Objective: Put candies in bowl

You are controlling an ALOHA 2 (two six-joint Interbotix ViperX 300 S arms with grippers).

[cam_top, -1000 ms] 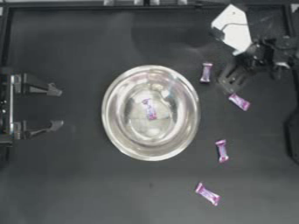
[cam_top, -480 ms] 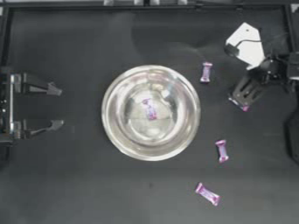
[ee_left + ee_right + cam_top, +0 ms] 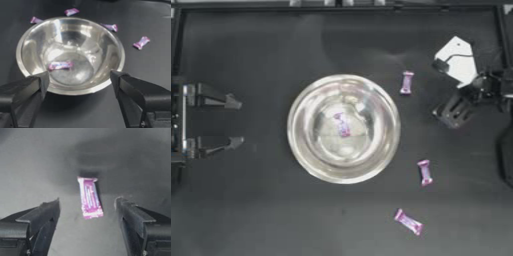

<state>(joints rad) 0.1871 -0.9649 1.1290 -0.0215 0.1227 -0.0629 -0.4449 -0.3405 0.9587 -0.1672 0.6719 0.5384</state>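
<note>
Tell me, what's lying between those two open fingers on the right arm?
A purple-wrapped candy lies on the table between the right gripper's fingers, untouched; the right wrist view shows it.

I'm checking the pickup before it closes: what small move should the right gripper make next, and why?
Probably lower the right gripper a little further and then close. In the right wrist view its jaws stand open on either side of a candy lying on the table, not yet gripped. One candy is already in the bowl. The left gripper waits at the left.

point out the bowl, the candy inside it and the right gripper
bowl (image 3: 304, 150), top view, bare inner wall.
candy in bowl (image 3: 343, 125), top view, wrapper middle.
right gripper (image 3: 87, 214), right wrist view, midway between fingertips.
</note>
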